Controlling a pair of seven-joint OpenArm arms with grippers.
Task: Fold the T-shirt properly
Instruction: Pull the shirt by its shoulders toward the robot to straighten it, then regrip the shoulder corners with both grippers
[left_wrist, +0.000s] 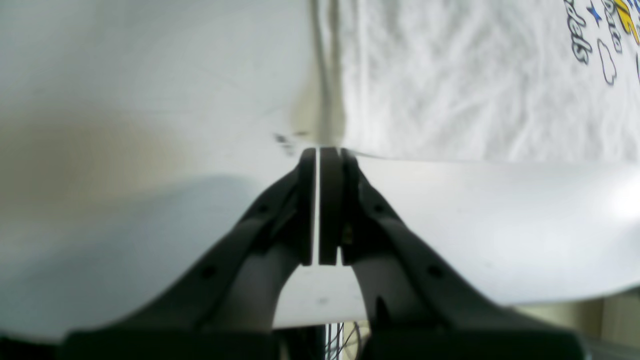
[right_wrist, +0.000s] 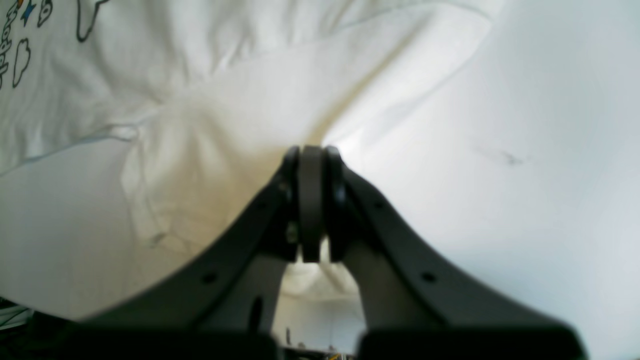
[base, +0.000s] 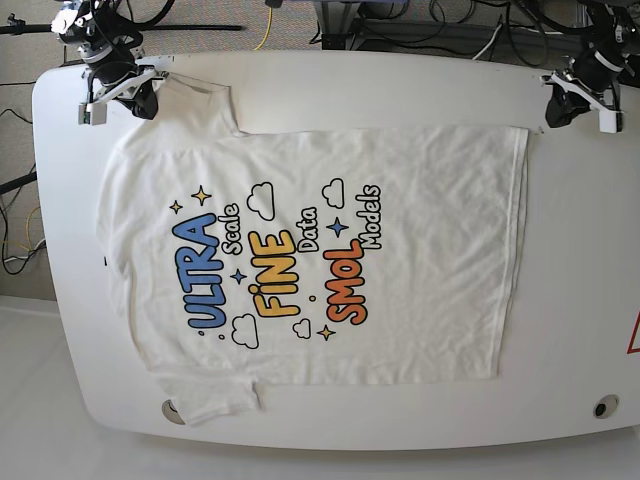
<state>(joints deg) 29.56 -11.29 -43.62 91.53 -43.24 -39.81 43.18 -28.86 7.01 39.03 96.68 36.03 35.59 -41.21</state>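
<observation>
The white T-shirt (base: 420, 280) lies flat and print-up on the white table (base: 580, 300), collar end to the base view's left and hem to its right. My right gripper (base: 143, 103) is at the far left sleeve (base: 190, 100). In the right wrist view that gripper (right_wrist: 311, 147) is shut above the sleeve (right_wrist: 225, 125), whose cloth lies beneath the tips. My left gripper (base: 555, 112) sits by the far hem corner. In the left wrist view it (left_wrist: 324, 150) is shut, tips right beside the T-shirt (left_wrist: 475, 75) corner, with no cloth seen between them.
Cables (base: 480, 30) and stands lie beyond the table's far edge. A round hole (base: 603, 407) is in the table's near right corner, and a red mark (base: 632, 335) is at its right edge. The near sleeve (base: 215, 395) reaches close to the front edge.
</observation>
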